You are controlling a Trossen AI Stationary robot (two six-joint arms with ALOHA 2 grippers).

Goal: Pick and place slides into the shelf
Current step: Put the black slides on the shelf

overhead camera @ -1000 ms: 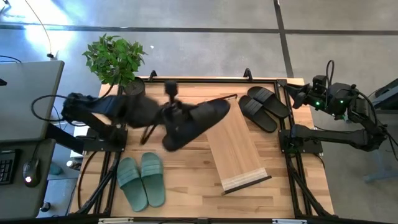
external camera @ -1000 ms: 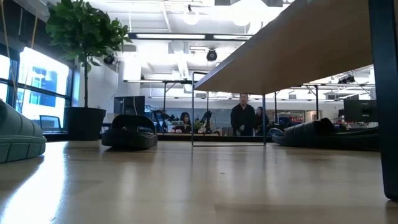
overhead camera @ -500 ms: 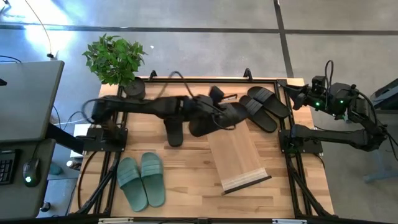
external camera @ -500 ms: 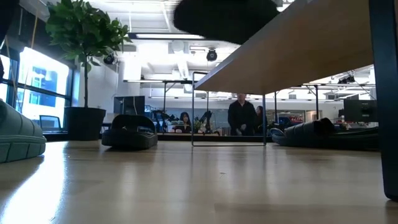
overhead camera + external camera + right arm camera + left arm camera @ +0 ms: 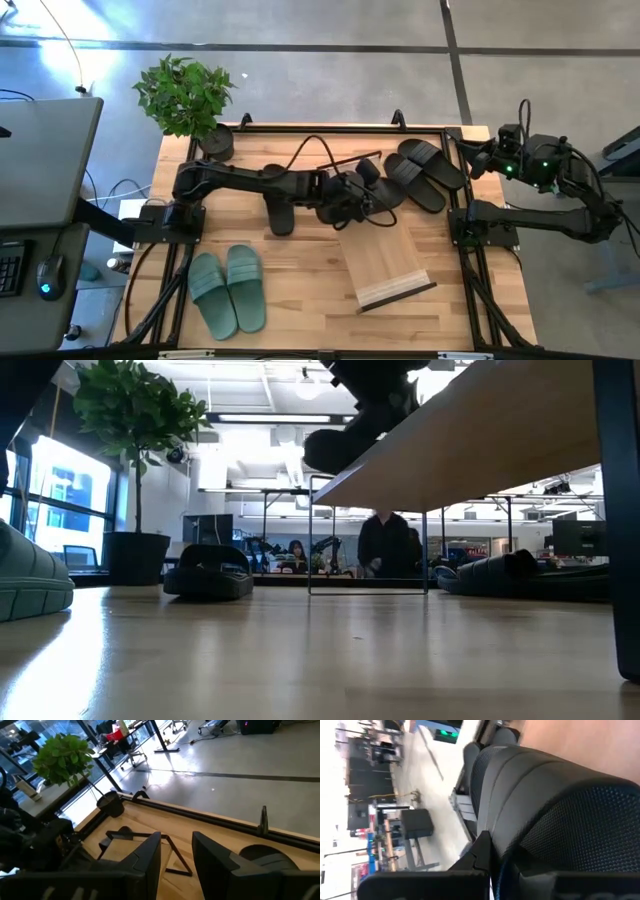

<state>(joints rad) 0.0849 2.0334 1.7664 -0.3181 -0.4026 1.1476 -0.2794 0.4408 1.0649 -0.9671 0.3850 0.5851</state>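
Across the light-wood bench (image 5: 300, 290) my left arm stretches out nearly flat, its left gripper (image 5: 352, 195) clenched on a black rubber slide (image 5: 378, 188) held over the upper end of the sloping light-wood plank shelf (image 5: 385, 262). My right gripper (image 5: 175, 855) waits released, raised off the bench's far right corner.

The left end effector (image 5: 352, 193) has swung its black slide (image 5: 378, 193) rightward to the shelf's (image 5: 385, 262) upper end.
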